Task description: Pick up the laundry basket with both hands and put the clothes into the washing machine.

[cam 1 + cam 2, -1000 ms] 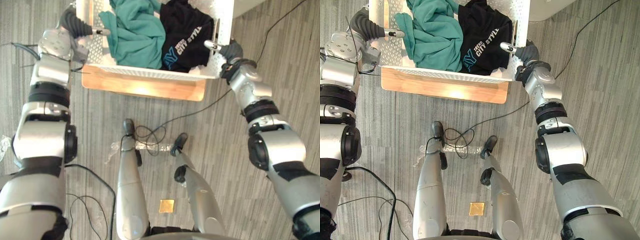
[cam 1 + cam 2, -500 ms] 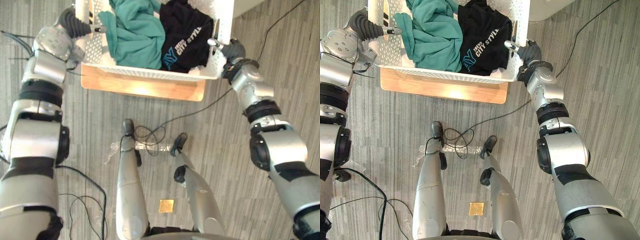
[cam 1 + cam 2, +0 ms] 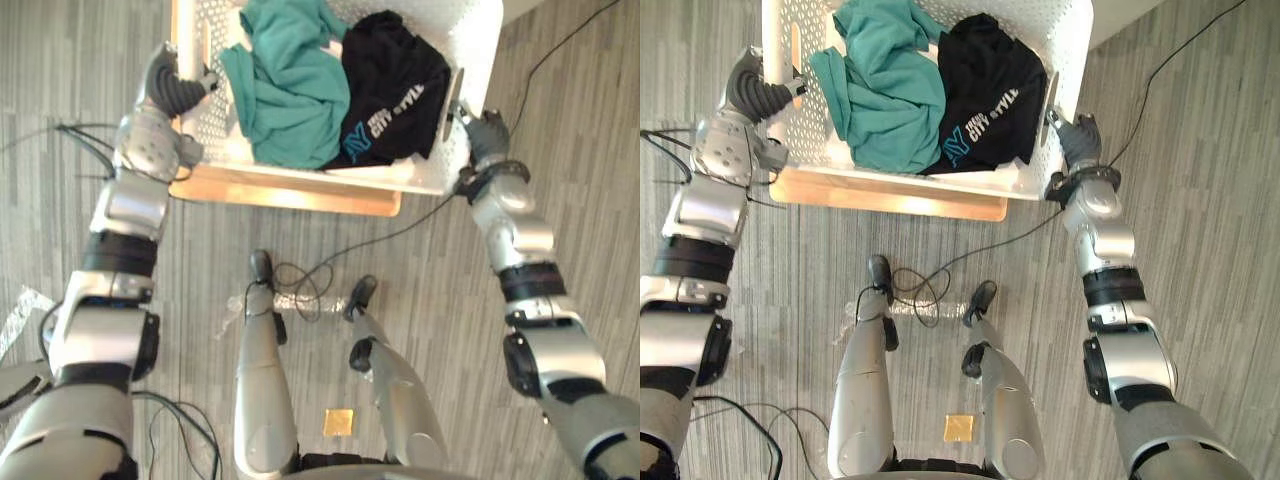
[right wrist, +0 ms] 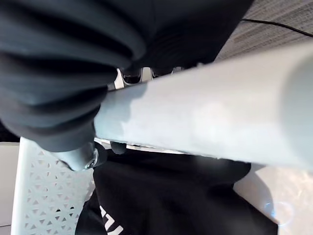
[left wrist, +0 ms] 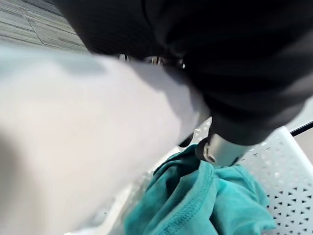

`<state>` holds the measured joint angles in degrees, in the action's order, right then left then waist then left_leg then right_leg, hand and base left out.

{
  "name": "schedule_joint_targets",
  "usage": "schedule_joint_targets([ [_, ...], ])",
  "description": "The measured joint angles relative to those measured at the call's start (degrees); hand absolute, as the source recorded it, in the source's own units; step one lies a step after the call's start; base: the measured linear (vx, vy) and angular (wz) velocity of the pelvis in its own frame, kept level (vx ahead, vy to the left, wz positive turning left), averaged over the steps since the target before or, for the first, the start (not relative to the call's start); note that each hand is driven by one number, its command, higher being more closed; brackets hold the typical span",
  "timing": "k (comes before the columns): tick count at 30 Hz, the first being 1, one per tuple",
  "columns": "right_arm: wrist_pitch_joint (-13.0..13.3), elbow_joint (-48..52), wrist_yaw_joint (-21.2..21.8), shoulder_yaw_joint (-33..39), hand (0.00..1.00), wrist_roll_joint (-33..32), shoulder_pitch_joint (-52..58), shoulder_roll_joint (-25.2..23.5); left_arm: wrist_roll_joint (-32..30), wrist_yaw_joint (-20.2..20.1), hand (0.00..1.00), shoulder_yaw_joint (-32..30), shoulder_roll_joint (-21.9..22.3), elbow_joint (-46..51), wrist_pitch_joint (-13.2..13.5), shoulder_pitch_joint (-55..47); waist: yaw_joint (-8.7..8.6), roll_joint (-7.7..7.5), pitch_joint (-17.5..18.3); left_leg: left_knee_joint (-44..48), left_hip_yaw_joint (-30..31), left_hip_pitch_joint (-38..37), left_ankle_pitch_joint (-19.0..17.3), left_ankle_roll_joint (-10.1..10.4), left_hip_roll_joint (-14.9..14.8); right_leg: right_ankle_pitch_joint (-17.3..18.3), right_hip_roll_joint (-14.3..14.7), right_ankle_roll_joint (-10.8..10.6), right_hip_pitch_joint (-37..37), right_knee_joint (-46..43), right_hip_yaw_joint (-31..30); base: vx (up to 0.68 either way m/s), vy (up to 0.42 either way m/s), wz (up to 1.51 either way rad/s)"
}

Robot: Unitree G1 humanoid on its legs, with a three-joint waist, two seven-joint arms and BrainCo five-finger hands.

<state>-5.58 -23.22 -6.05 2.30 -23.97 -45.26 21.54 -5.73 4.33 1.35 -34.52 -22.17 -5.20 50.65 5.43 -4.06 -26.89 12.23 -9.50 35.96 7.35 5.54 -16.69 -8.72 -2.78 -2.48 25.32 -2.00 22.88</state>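
A white perforated laundry basket (image 3: 300,178) rests on a wooden board (image 3: 290,198) ahead of me. Inside lie a teal garment (image 3: 290,95) on the left and a black printed garment (image 3: 395,85) on the right. My left hand (image 3: 172,88) is curled round the basket's left rim (image 5: 73,147), its thumb (image 5: 220,149) over the teal cloth (image 5: 195,205). My right hand (image 3: 487,132) clasps the right rim (image 4: 210,112), with the black garment (image 4: 171,196) just past it.
The wooden board stands on grey striped carpet. A white object (image 3: 1120,15) shows at the far right corner behind the basket. A small yellow square (image 3: 337,421) lies on the floor close to me, and crumpled clear plastic (image 3: 20,305) at the left.
Both hands have curled round the basket's side rims, having been straighter a second ago. The whole picture has shifted, so the camera moved; the basket now sits lower in view.
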Motion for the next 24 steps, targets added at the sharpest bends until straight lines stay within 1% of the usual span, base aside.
schedule_joint_targets([
  [2, 0.1, 5.2, 0.0, 0.1, 1.0, 0.2, 4.4, 0.2, 5.0, 1.1, 1.0, -2.9, 1.8, 6.0, 1.4, -4.7, -0.32, 0.02, 0.0, -2.0, -0.7, -3.6, 0.5, 0.2, 1.4, 1.4, -0.6, 1.0, -2.1, -0.1, -0.9, 0.06, -0.009, -0.01],
  [3, 0.1, 6.3, 0.1, 0.0, 1.0, 0.3, 5.6, 0.2, 6.5, 1.1, 1.0, -3.8, 2.3, 7.8, 1.9, -6.4, -0.28, 0.03, 0.0, -2.3, -0.8, -4.5, 0.5, 0.2, 1.5, 1.7, -0.7, 1.0, -2.7, -0.3, -1.0, 0.08, -0.023, 0.04],
  [5, 0.0, 10.0, 1.9, 0.0, 1.0, 0.7, 11.8, 0.2, 13.3, 0.9, 1.0, -5.8, 4.8, 14.2, 3.3, -14.9, -0.42, 0.07, 0.0, -3.6, -1.0, -9.0, 0.5, 0.2, 1.9, 3.9, -1.3, 0.9, -5.7, -2.6, -1.0, 0.08, -0.022, 0.11],
  [7, 0.0, 12.2, 3.0, 0.0, 1.0, 1.4, 15.4, 0.2, 16.5, 0.9, 1.0, -6.1, 6.7, 16.9, 3.8, -20.7, -0.62, 0.23, 0.2, -4.4, -0.7, -11.9, 0.4, 0.2, 2.5, 6.0, -1.7, 0.8, -7.6, -4.8, -1.0, 0.08, -0.015, 0.27],
  [8, 0.0, 13.9, 3.7, 0.0, 1.0, 2.0, 17.7, 0.2, 18.2, 0.9, 1.0, -7.1, 8.7, 19.6, 4.1, -25.7, -0.81, 0.28, 0.2, -5.1, -0.3, -13.9, 0.3, 0.3, 3.0, 7.5, -2.3, 0.8, -8.8, -6.5, -0.6, 0.07, -0.011, 0.35],
  [10, 0.0, 15.9, 5.6, 0.0, 1.0, 2.7, 21.7, 0.1, 21.0, 0.6, 1.0, -8.5, 12.5, 24.5, 4.3, -34.2, -1.25, 0.31, 0.2, -6.3, 0.1, -17.0, 0.3, 0.3, 3.9, 9.3, -3.4, 0.5, -11.1, -8.4, 0.1, 0.07, 0.015, 0.35],
  [11, -0.1, 16.0, 6.4, 0.1, 1.0, 3.3, 23.9, -0.2, 21.6, 0.6, 1.0, -8.5, 14.5, 26.7, 4.3, -38.9, -1.14, 0.61, 0.9, -6.2, 0.5, -18.3, -0.1, 0.4, 4.3, 10.2, -3.8, 0.2, -12.5, -9.1, 0.4, 0.05, 0.018, 0.28],
  [12, -0.2, 16.0, 6.9, 0.1, 1.0, 3.6, 25.3, -0.7, 21.9, 0.3, 1.0, -8.5, 15.8, 27.5, 4.3, -41.5, -1.16, 0.77, 2.2, -6.3, 0.8, -18.3, -0.7, 0.4, 4.6, 10.6, -4.0, 0.1, -12.5, -9.2, 0.6, 0.08, 0.019, 0.26],
  [13, -0.9, 16.4, 7.8, 0.1, 1.0, 4.3, 28.2, -1.3, 22.9, -0.5, 1.0, -8.5, 18.2, 28.5, 4.3, -46.4, -1.06, 1.43, 4.6, -6.2, 1.1, -18.6, -1.1, 0.3, 5.0, 11.3, -4.4, -0.2, -12.9, -9.7, 0.8, 0.08, 0.02, 0.19],
  [14, -1.3, 16.8, 8.3, 0.1, 1.0, 4.4, 29.6, -1.6, 23.0, -0.7, 1.0, -8.5, 19.3, 28.9, 4.3, -48.7, -0.97, 1.82, 5.3, -6.2, 1.4, -19.2, -1.2, 0.3, 5.2, 11.5, -4.6, -0.3, -13.5, -9.8, 0.9, 0.13, 0.029, 0.16],
  [15, -1.9, 17.3, 9.1, 0.1, 1.0, 4.7, 32.1, -2.3, 23.7, -1.1, 1.0, -8.5, 21.6, 29.7, 4.3, -52.8, -0.6, 2.55, 6.1, -6.1, 1.4, -20.9, -1.6, 0.4, 5.4, 11.9, -5.0, -0.5, -15.3, -9.7, 0.9, 0.13, 0.027, 0.12],
  [17, -2.1, 17.5, 9.9, 0.0, 1.0, 5.7, 35.8, -3.6, 25.0, -1.7, 1.0, -8.2, 24.8, 29.9, 4.3, -58.3, -0.4, 3.83, 7.9, -6.1, 1.6, -22.7, -2.3, 0.4, 5.8, 12.2, -5.2, -0.9, -17.7, -9.1, 1.3, 0.11, 0.021, 0.15],
  [18, -2.2, 17.5, 10.3, 0.0, 1.0, 6.3, 38.1, -4.4, 25.4, -1.8, 1.0, -7.7, 26.6, 30.0, 4.2, -62.1, -0.41, 4.75, 10.0, -6.1, 2.0, -23.0, -2.5, 0.4, 5.9, 12.3, -5.1, -1.0, -18.7, -8.3, 1.9, 0.07, 0.012, 0.19],
  [20, -2.4, 17.5, 10.2, 0.0, 1.0, 6.7, 39.7, -4.7, 25.4, -1.8, 1.0, -7.0, 27.7, 30.1, 3.8, -64.4, -0.36, 5.45, 10.8, -6.1, 2.9, -23.4, -2.5, 0.5, 6.0, 12.5, -5.0, -1.0, -19.8, -7.9, 2.7, 0.05, 0.007, 0.21],
  [22, -2.8, 17.4, 10.2, 0.0, 1.0, 6.7, 40.3, -4.8, 25.5, -1.7, 1.0, -6.7, 27.8, 30.1, 3.2, -65.0, -0.25, 5.65, 11.0, -6.1, 3.7, -23.5, -2.5, 0.5, 6.1, 13.2, -5.3, -0.9, -19.8, -9.1, 3.3, -0.02, 0.004, 0.19],
  [24, -2.8, 17.4, 9.8, 0.0, 1.0, 6.7, 40.5, -5.0, 25.5, -1.6, 1.0, -6.5, 27.8, 30.1, 3.0, -65.0, -0.39, 5.55, 11.0, -5.5, 4.5, -23.5, -2.5, 0.5, 6.6, 15.0, -6.4, -0.9, -18.6, -12.4, 3.5, -0.07, 0.013, 0.18],
])
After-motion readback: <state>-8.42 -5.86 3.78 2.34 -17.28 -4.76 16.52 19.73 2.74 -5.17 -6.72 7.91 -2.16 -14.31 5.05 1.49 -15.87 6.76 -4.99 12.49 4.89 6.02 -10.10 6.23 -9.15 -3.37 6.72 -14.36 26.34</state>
